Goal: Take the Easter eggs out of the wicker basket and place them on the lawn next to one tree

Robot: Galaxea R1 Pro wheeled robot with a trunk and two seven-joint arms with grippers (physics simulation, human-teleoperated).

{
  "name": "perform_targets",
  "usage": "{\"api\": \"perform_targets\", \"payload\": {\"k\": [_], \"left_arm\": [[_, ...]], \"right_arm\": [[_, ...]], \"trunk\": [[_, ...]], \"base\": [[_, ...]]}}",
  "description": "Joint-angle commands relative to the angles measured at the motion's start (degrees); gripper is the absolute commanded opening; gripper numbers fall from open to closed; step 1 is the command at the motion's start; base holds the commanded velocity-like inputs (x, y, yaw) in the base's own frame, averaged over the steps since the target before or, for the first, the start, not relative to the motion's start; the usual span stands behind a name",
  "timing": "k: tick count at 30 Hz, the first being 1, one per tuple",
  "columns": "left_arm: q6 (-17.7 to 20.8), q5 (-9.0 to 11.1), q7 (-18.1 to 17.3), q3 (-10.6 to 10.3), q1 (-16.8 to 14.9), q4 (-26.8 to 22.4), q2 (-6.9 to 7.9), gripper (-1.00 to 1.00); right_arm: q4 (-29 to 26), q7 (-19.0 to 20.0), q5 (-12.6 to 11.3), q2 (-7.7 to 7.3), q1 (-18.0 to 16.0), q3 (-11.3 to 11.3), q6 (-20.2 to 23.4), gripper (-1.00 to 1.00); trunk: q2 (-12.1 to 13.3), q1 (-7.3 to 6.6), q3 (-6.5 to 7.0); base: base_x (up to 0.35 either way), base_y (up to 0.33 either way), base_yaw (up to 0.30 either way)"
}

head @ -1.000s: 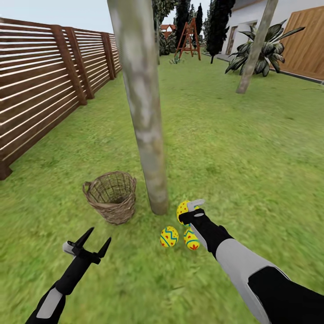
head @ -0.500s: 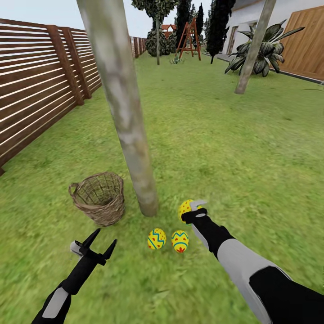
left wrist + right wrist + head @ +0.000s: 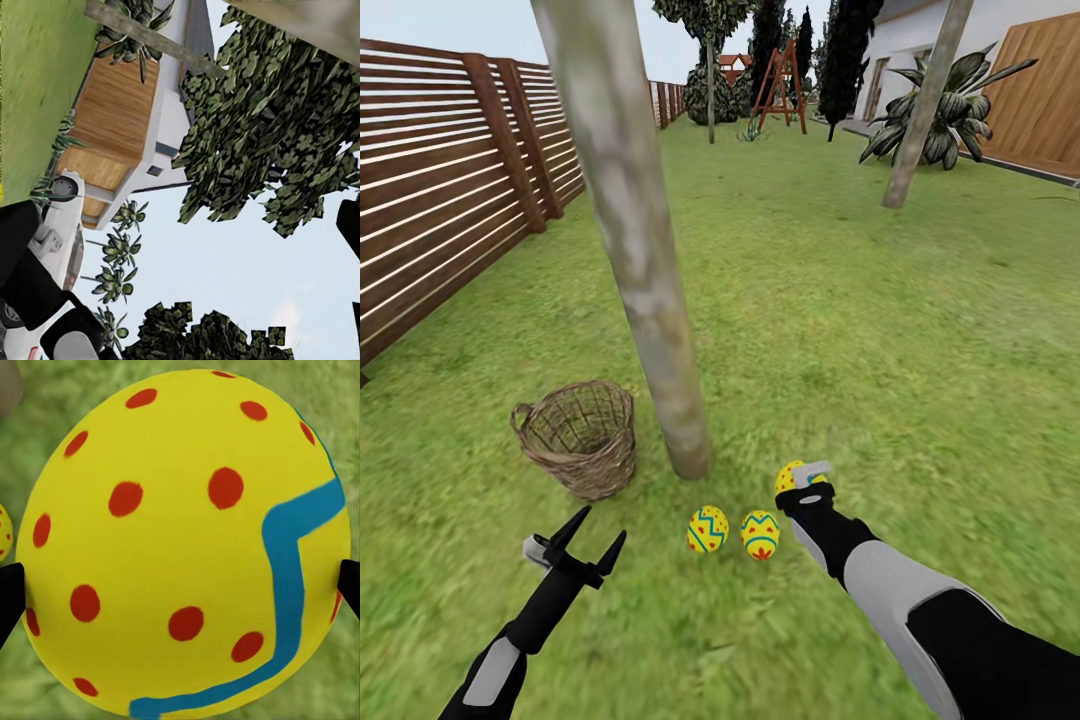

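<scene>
while the right pincer (image 3: 807,478) holds the third egg (image 3: 791,476), two eggs (image 3: 707,528) lie by the tree (image 3: 650,300).
the lawn (image 3: 880,330) is directly under this egg; left pincer (image 3: 588,532) wide, empty.

The right pincer (image 3: 807,478), clamped on the third Easter egg (image 3: 791,476), is sinking toward the lawn (image 3: 920,350) and drawing back from the tree (image 3: 650,300), so the egg it carries is coming down nearer the level of the two eggs (image 3: 733,530) lying beside it. The left pincer (image 3: 588,535), its jaws spread, is edging slightly toward the right pincer and a little lower.
</scene>
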Motion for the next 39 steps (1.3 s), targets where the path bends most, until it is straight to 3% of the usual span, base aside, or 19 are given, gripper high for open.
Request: {"api": "perform_targets", "payload": {"k": [1,9,30,39], "left_arm": [[0.3,0.1,0.0,0.1,0.0,0.0,-0.02,1.00],[0.3,0.1,1.6,0.1,0.0,0.0,-0.10,1.00],[0.3,0.1,1.9,0.1,0.0,0.0,-0.11,1.00],[0.3,0.1,1.9,0.1,0.0,0.0,-0.18,1.00]], "right_arm": [[-0.1,-0.3,-0.6,-0.06,0.0,0.5,0.3,-1.00],[-0.7,-0.4,-1.0,-0.26,0.0,0.1,0.4,-1.00],[-0.6,-0.5,-1.4,-0.22,0.0,-0.1,0.7,-1.00],[-0.9,-0.3,-1.2,-0.13,0.0,0.2,0.5,-1.00]], "trunk": [[-0.4,0.22,-0.22],[-3.6,1.98,-1.66],[-12.1,6.59,-5.43],[-12.1,6.59,-5.43]], "base": [[0.000,0.000,0.000],[0.000,0.000,0.000],[0.000,0.000,0.000],[0.000,-0.069,0.000]]}}
